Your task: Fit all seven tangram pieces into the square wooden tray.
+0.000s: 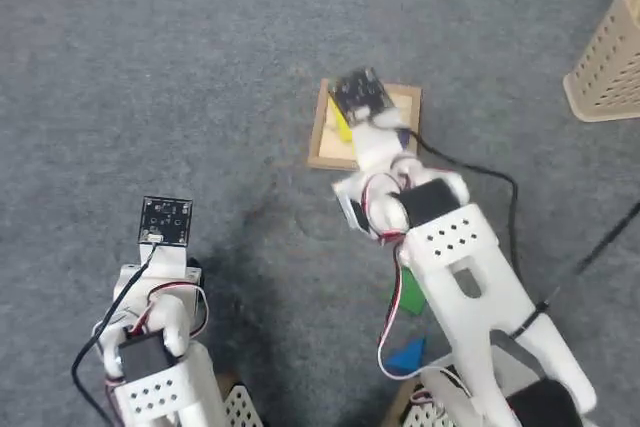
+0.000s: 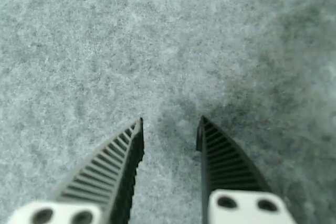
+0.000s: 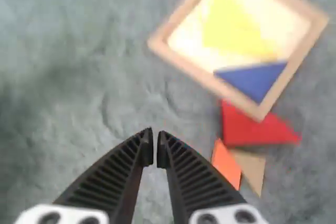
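Observation:
The square wooden tray [image 3: 173, 51] lies on grey carpet, with a yellow triangle [image 3: 236, 24] and a blue triangle [image 3: 254, 80] inside it. Against the tray's outer edge lie a red triangle [image 3: 252, 127], an orange piece [image 3: 227, 163] and a tan piece [image 3: 253, 169]. My right gripper [image 3: 154, 148] is shut and holds nothing, above bare carpet beside the tray. In the high view the right arm hangs over the tray [image 1: 325, 137]. A green piece [image 1: 408, 292] and a blue piece [image 1: 407, 355] lie under that arm near its base. My left gripper [image 2: 170, 129] is open over bare carpet.
A beige perforated tower [image 1: 610, 57] stands at the far right. A black cable [image 1: 500, 187] runs from the right arm across the carpet. The left arm [image 1: 160, 277] sits at the lower left, well away from the tray.

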